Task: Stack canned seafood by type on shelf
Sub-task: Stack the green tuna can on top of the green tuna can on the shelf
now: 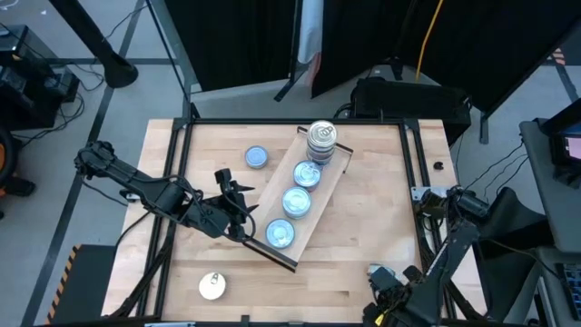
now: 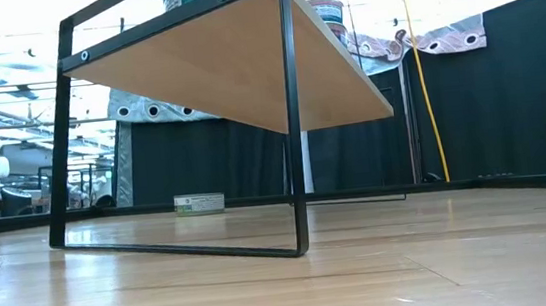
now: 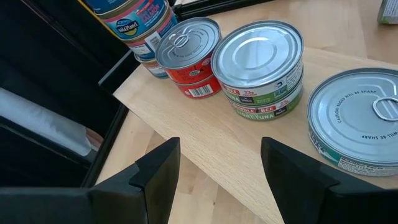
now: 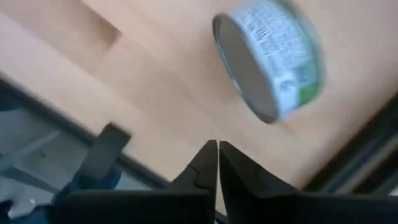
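**A:** ok so what's going on around the shelf [image 1: 338, 169], that long light-wood board with dark lips on its short ends, lying diagonally on the wooden tabletop [image 1: 363, 227]?

**B:** Going left to right: the left gripper [image 1: 238, 211] sits just beside the shelf's near-left long edge, fingers spread apart with nothing between them. In its wrist view the two dark fingers [image 3: 158, 174] frame bare board edge, not touching any tin. Below and left of the shelf's near end there's a lone cream-topped round tin with a pull tab [image 1: 212, 286] on the tabletop, well apart from the board.

**A:** and on the shelf itself?

**B:** Near end first: a blue-topped flat round tin [image 1: 280, 234], then a second blue-topped tin [image 1: 296, 202], then a third blue-topped tin [image 1: 309, 173], and at the far end a stack of silver-topped tins [image 1: 320, 140]. From the left wrist view the middle ones look like stacks too, a green-labelled pile [image 3: 261, 68] and a red-labelled one [image 3: 188, 59], but how many are in each I honestly can't tell. One more stray blue-topped tin [image 1: 258, 157] sits on the tabletop left of the shelf's far half.

**A:** right arm?

**B:** Right gripper [image 1: 381, 289] is on the move, well off the shelf, near the tabletop's near-right edge, fingers pinched together on nothing. Its wrist camera sees a blurry green-labelled tin [image 4: 273, 62] on the wood.
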